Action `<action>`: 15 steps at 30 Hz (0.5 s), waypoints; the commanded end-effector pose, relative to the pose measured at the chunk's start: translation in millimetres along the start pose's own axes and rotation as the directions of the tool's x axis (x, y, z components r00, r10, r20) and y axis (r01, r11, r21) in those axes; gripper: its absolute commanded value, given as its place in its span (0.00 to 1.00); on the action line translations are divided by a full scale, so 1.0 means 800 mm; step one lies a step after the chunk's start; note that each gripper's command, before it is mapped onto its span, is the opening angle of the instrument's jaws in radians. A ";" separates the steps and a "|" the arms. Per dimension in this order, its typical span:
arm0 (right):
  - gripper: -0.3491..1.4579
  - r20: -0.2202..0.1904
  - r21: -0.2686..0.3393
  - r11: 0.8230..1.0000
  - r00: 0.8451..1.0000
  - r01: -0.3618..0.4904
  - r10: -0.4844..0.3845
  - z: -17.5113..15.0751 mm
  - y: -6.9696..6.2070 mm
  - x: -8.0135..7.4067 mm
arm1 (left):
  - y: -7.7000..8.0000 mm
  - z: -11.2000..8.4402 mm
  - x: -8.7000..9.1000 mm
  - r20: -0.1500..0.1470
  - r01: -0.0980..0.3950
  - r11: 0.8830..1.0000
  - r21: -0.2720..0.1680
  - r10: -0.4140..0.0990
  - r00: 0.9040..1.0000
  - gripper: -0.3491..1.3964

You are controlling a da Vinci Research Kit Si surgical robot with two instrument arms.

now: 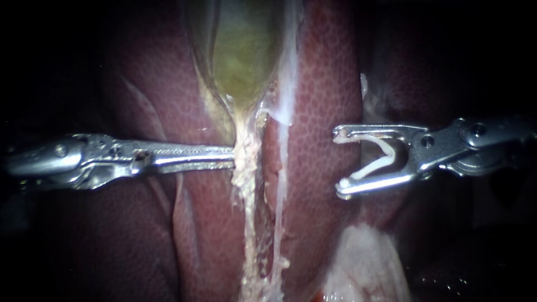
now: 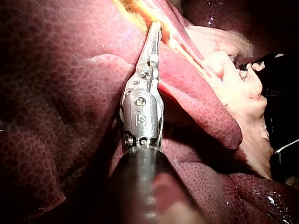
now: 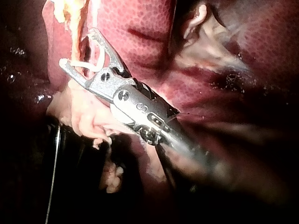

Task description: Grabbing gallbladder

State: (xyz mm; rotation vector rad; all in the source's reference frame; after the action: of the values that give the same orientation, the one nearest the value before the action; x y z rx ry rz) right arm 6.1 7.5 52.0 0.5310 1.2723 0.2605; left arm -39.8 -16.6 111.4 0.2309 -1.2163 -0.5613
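Left instrument (image 1: pixel 234 157), from frame left, is holding its claw closed on the pale neck of the gallbladder (image 1: pixel 243 56) at frame centre. The grab is looking made, I judge, with any pull not yet showing. Right instrument (image 1: pixel 339 159) is sitting centre-right over the liver (image 1: pixel 324 95), claw wide, cradling a white clip (image 1: pixel 380 162). Only the endoscope view is showing the green body, upper centre. The left wrist view is showing just yellow tissue at the claw tip.
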 end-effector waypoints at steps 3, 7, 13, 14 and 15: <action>0.50 0.000 0.000 1.000 1.000 0.000 0.000 0.0000 0.0000 0.0000 | -0.0001 0.0000 -0.0001 0.001 0.002 1.000 0.000 -0.002 1.000 0.00; 0.50 0.000 0.000 1.000 1.000 0.000 0.000 0.0000 0.0000 0.0000 | -0.0001 0.0000 0.0000 0.001 0.002 1.000 0.000 -0.002 1.000 0.00; 0.50 0.000 0.000 1.000 1.000 0.000 0.000 0.0000 0.0000 0.0000 | -0.0003 -0.0002 -0.0002 0.001 0.008 1.000 -0.001 -0.008 1.000 0.00; 0.50 0.000 0.000 1.000 1.000 0.000 0.000 0.0000 0.0000 0.0000 | -0.0004 -0.0002 -0.0002 0.001 0.008 1.000 -0.001 -0.008 1.000 0.00; 0.50 0.000 0.000 1.000 1.000 0.000 0.000 0.0000 0.0000 0.0000 | -0.0004 -0.0003 -0.0002 0.001 0.008 1.000 -0.001 -0.008 1.000 0.00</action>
State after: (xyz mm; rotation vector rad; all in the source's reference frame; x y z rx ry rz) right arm 6.1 7.5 52.0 0.5311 1.2722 0.2602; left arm -39.6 -16.9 111.1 0.2350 -1.2157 -0.5694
